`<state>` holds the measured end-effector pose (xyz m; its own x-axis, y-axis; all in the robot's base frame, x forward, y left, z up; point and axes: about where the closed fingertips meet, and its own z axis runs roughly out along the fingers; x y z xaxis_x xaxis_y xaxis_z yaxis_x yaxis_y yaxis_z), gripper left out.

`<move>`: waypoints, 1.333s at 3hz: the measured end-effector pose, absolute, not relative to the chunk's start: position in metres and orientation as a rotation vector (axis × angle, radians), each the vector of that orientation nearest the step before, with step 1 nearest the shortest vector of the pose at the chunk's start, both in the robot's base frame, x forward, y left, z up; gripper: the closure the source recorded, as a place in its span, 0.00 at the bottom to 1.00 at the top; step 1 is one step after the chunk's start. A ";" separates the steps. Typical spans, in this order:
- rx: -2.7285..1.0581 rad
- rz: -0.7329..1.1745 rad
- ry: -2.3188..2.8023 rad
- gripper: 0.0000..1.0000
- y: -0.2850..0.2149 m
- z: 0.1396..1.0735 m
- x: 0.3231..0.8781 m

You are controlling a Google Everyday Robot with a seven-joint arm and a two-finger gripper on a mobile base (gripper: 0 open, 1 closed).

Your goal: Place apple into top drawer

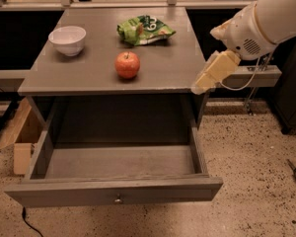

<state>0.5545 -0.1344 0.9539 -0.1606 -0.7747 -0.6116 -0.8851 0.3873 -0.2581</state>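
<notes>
We note a speckled floor (256,181) under everything.

Grey table (84,75): flat top, largest piece in the scene, set mid-frame with a dark counter line behind it.

Top drawer (64,194): pulled well out from under the tabletop toward the camera. Interior is bare grey board. Flat front panel carries one small round knob (118,199) at its middle.

Robot arm (269,16): white, bulky, comes in from the upper right corner and slopes down-left toward the table's right edge.

Wooden box (20,135): pale, on the floor at the table's left side, partly hidden by the table leg and the drawer.

Green snack bag (144,29): lies flat at the back of the tabletop, right of centre.

White bowl (67,39): upright, back left of the tabletop, well apart from the bag.

Gripper (201,85): cream-coloured, points down-left, hangs just at the table's front right corner. It holds nothing; we cannot tell whether it is spread or closed.

Apple (127,64): red-orange, sits upright on the tabletop near the front edge, between bowl and bag but nearer us, touching neither. It is apart from the gripper and above the open drawer, not in it.
</notes>
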 end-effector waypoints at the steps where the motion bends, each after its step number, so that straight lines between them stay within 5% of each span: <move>1: -1.388 0.314 1.908 0.00 -0.093 0.934 0.595; 4: -1.245 0.507 1.899 0.00 0.000 0.866 0.690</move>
<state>0.6901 -0.0004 0.8656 -0.2030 -0.5773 -0.7909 -0.8948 0.4374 -0.0896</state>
